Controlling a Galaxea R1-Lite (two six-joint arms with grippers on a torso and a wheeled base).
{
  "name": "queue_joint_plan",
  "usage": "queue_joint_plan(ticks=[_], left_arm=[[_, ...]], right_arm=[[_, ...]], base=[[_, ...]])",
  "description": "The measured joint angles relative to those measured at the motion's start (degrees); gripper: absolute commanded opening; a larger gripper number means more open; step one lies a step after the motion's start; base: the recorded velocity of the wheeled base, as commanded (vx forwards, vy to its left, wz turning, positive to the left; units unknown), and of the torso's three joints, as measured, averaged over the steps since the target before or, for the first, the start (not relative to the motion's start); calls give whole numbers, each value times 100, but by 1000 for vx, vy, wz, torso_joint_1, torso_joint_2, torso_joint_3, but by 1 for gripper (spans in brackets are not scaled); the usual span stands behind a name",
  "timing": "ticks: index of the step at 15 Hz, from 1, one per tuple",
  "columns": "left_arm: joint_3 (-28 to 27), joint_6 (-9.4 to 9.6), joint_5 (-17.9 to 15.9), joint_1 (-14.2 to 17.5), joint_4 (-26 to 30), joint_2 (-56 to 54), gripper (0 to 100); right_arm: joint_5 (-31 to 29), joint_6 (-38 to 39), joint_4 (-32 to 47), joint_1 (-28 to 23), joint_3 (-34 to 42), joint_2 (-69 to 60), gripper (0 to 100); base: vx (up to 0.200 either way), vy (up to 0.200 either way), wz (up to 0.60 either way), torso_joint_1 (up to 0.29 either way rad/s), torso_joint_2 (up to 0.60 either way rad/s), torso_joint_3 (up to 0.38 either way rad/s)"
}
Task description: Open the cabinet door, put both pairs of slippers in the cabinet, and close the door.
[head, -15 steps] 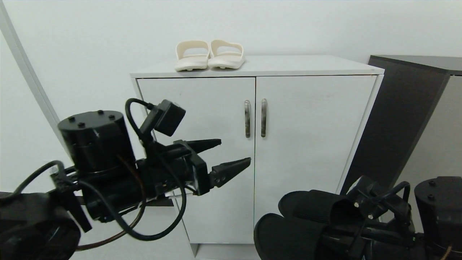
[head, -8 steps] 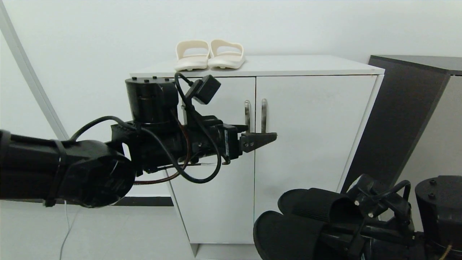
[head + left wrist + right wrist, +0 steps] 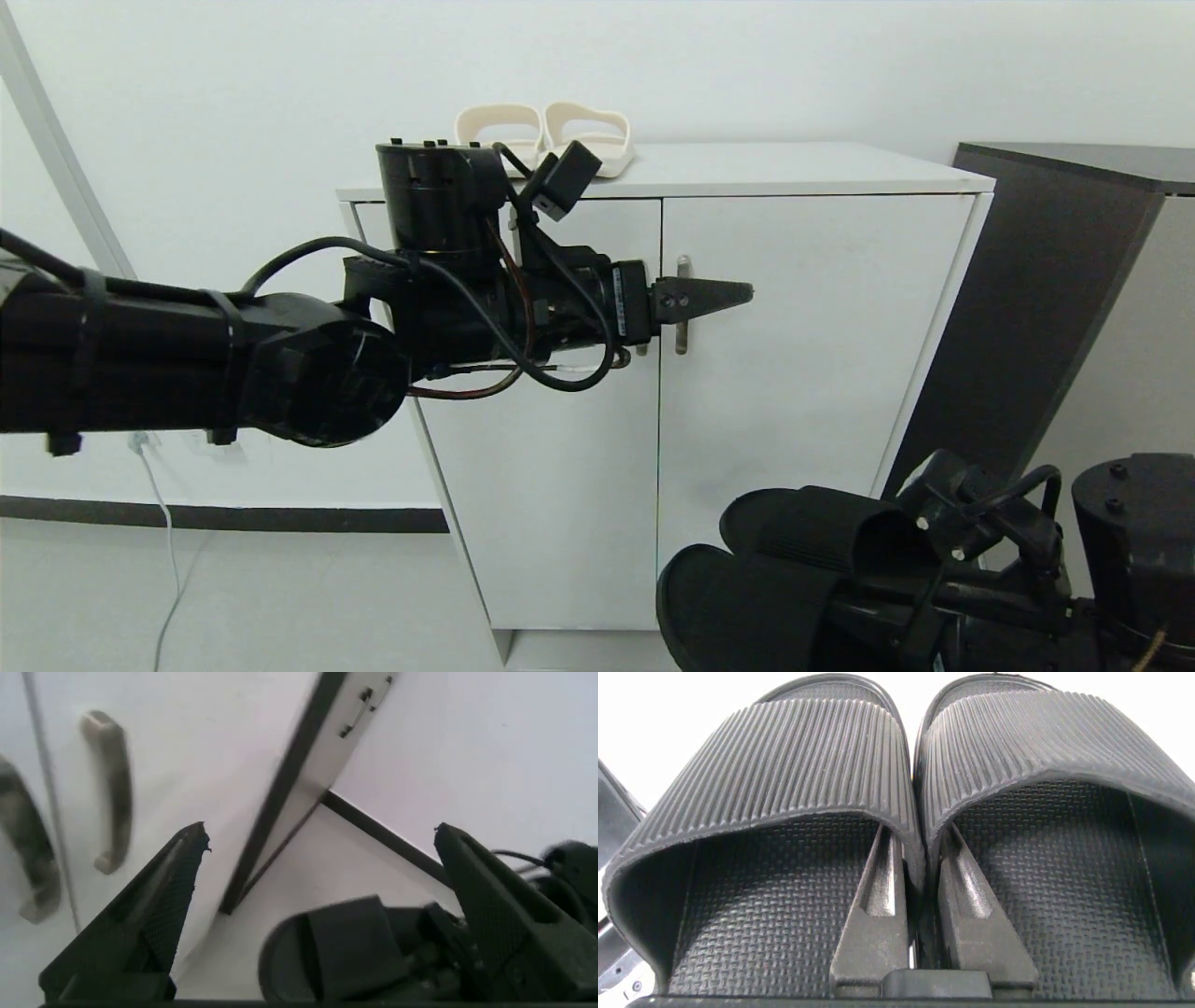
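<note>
The white cabinet [image 3: 803,373] stands with both doors shut. My left gripper [image 3: 724,294] hangs at handle height before the door seam, crossing the right door's handle [image 3: 682,327]. In the left wrist view this gripper [image 3: 322,833] is open, and both handles [image 3: 110,793] lie beside one finger [image 3: 173,905], not between the two. A cream pair of slippers [image 3: 583,126] sits on the cabinet top. Low on the right, my right gripper [image 3: 920,915] is shut on the touching inner walls of the black slippers [image 3: 775,579].
A dark cabinet [image 3: 1055,308] stands right against the white one's right side. A white wall is behind, with a black baseboard [image 3: 233,516] and a thin cable [image 3: 168,560] hanging to the floor on the left.
My left arm has risen from low on the left and stretched rightward to handle height at the door seam. The right arm and the black slippers have kept still.
</note>
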Motion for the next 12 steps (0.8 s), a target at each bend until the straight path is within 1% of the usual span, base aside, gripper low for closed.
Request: queue_joint_plan(ticks=[2,4,6,8,10,12], left_arm=[[-155,-2,372,5,0,144,100],[-243,-2,511,-2,15,221,100],[-321,-2,761,-9,12,286,100],[-375,-2,823,-9,69,339,100],[-511,9,831,-13,419,378,100],[-668,9,834,-11,463,463,100]], right_arm=[[-4,2,2,0,5,7,0],[-11,0,2,0,5,16,0],[-12,-5,2,0,5,22,0],[-15,-9,2,0,5,24,0],[-23,-17,2,5,5,27,0],[-34,-22,5,10,-1,27,0]], base=[[0,0,0,0,0,0],[0,0,0,0,0,0],[0,0,0,0,0,0],[0,0,0,0,0,0],[0,0,0,0,0,0],[0,0,0,0,0,0]])
